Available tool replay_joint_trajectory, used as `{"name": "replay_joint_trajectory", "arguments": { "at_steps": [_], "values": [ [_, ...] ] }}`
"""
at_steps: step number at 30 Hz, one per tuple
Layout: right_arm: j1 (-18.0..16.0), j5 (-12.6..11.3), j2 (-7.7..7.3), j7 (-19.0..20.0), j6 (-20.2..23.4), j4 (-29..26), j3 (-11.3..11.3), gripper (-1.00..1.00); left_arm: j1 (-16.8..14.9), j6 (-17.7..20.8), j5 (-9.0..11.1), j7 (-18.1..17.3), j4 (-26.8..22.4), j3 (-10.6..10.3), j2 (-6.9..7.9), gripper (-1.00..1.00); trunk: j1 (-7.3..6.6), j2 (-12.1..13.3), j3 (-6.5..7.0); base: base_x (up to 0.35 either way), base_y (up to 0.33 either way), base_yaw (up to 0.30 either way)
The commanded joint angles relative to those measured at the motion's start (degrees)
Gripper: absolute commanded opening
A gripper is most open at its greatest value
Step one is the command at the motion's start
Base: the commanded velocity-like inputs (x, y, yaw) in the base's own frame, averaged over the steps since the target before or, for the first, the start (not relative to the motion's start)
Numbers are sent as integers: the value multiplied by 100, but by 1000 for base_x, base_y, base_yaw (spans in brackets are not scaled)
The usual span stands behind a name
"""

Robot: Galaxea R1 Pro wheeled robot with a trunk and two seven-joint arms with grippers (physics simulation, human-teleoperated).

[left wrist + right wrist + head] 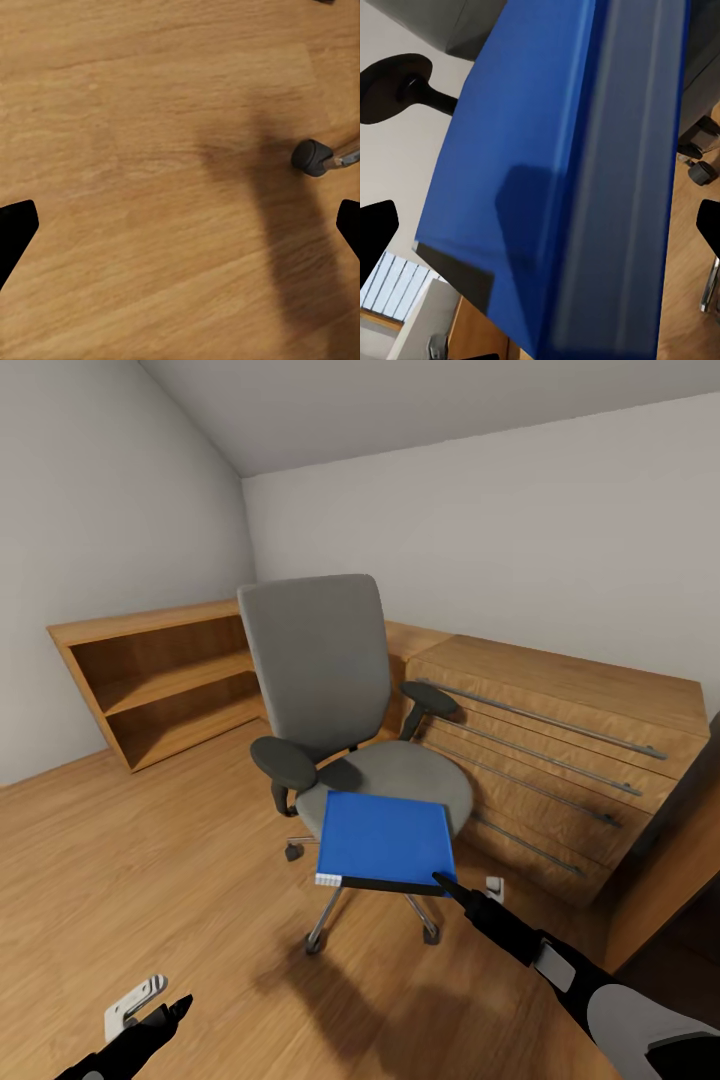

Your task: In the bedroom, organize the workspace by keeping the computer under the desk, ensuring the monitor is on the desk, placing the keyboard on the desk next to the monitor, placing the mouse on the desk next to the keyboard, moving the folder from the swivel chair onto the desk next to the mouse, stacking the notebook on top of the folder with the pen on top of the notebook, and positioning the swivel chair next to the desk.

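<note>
One flat blue folder [385, 842] lies on the swivel chair [330, 690] seat, overhanging its front edge, likely stiff, light and slick, best pinched at that edge where the right gripper [447, 883], jaws spread, reaches its corner.

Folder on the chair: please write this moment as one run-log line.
folder: on swivel chair seat, overhanging front | right gripper: at its near edge, grip unclear | left gripper: open, over floor
</note>
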Motion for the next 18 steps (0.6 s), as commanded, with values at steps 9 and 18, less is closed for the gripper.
{"name": "replay_joint_trajectory", "arguments": {
  "at_steps": [9, 18],
  "values": [
    [-3, -59, -3, 16, 55, 0, 41, 100, -3, 36, 37, -1, -5, 10, -1, 100, -1, -2, -5, 0, 0, 0],
    [-3, -59, -3, 16, 55, 0, 41, 100, -1, 36, 37, -1, -5, 10, -1, 100, -1, -2, -5, 0, 0, 0]
  ]
}}
